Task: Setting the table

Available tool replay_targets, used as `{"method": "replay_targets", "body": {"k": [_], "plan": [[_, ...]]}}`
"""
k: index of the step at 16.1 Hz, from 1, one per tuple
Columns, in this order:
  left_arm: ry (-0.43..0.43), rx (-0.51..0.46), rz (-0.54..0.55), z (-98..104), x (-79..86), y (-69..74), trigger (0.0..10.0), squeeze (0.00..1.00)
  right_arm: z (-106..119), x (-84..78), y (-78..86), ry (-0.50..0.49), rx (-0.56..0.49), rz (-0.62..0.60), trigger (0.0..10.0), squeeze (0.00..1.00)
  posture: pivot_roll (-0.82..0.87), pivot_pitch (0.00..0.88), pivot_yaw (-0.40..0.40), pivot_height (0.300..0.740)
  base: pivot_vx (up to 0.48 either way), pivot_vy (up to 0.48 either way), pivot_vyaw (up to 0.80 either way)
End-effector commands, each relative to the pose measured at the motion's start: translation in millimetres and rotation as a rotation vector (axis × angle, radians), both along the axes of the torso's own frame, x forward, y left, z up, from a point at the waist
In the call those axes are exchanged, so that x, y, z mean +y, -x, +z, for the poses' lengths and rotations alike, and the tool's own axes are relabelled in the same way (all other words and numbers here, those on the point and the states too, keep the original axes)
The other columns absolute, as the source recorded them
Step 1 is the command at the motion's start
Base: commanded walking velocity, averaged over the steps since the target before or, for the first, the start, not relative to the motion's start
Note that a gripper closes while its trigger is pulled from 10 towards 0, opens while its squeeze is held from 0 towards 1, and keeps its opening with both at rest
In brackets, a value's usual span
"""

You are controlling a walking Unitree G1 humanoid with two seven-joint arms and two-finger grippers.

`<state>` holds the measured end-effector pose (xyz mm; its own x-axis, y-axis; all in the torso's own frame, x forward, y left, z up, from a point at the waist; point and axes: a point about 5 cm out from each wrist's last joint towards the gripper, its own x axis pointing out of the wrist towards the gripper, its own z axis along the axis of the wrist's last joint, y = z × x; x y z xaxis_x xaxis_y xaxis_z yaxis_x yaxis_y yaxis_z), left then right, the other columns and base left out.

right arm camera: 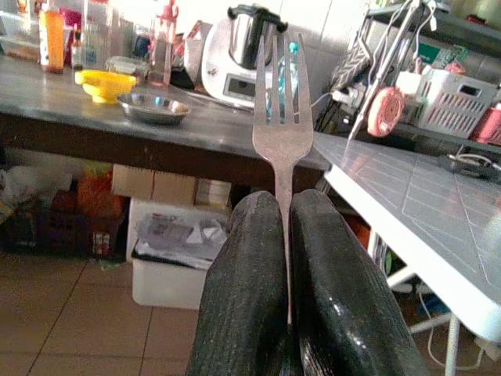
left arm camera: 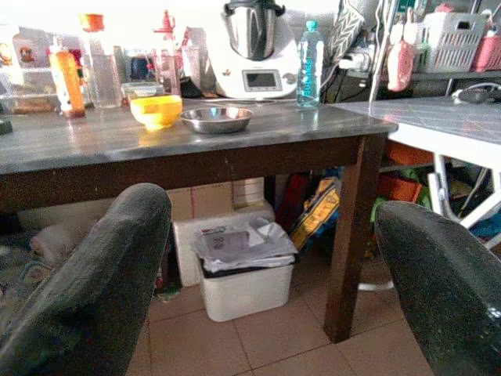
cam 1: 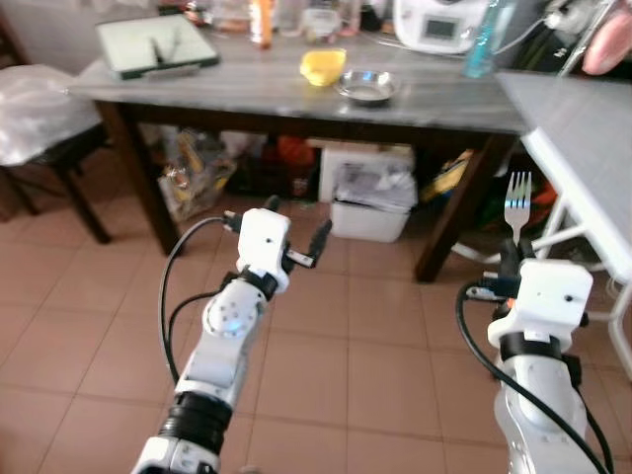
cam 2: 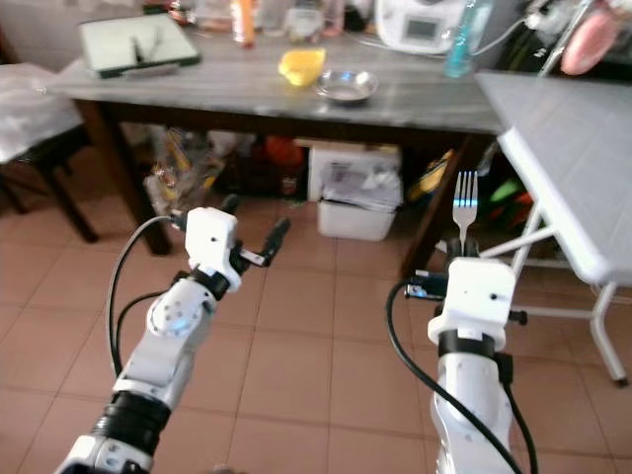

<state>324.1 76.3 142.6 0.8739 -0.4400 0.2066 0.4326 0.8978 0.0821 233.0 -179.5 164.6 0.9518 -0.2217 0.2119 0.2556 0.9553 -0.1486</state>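
Note:
My right gripper (cam 1: 513, 253) is shut on the handle of a silver fork (cam 1: 516, 201), which stands upright with its tines up; the wrist view shows the fork (right arm camera: 282, 102) pinched between the two black fingers (right arm camera: 250, 266). My left gripper (cam 1: 296, 223) is open and holds nothing, held above the tiled floor in front of the dark wooden table (cam 1: 247, 97). On that grey tabletop sit a yellow bowl (cam 1: 323, 66) and a steel bowl (cam 1: 368, 87) side by side. Both grippers are well short of the table.
A white table (cam 1: 583, 128) stands at the right, close to the right arm. Under the dark table are a white bin (cam 1: 370, 212) and bags. A green tray (cam 1: 156, 44), bottles and a white appliance (cam 1: 439, 25) occupy the tabletop. A chair (cam 1: 44, 118) stands left.

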Motion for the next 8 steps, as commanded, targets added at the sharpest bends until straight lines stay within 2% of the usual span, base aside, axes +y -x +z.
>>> {"method": "replay_targets", "body": {"k": [1, 2, 8], "plan": [[0.002, 0.002, -0.034, 0.1, -7.1, 2.3, 10.0, 0.00, 4.2, -5.2, 2.0, 0.019, -0.015, -0.018, 10.0, 0.00, 0.01, 0.106, -0.031, 0.740, 0.000, 0.000, 0.00], [0.001, -0.001, -0.036, 0.1, -7.8, 2.8, 10.0, 0.00, 4.5, -5.4, 2.3, 0.020, -0.016, -0.017, 10.0, 0.00, 0.01, 0.107, -0.032, 0.740, 0.000, 0.000, 0.00], [-0.001, -0.002, -0.041, 0.1, -8.8, 2.2, 10.0, 0.00, 4.7, -3.9, 1.6, 0.018, -0.015, -0.009, 10.0, 0.00, 0.01, 0.106, -0.033, 0.740, 0.296, 0.000, 0.00]]}}
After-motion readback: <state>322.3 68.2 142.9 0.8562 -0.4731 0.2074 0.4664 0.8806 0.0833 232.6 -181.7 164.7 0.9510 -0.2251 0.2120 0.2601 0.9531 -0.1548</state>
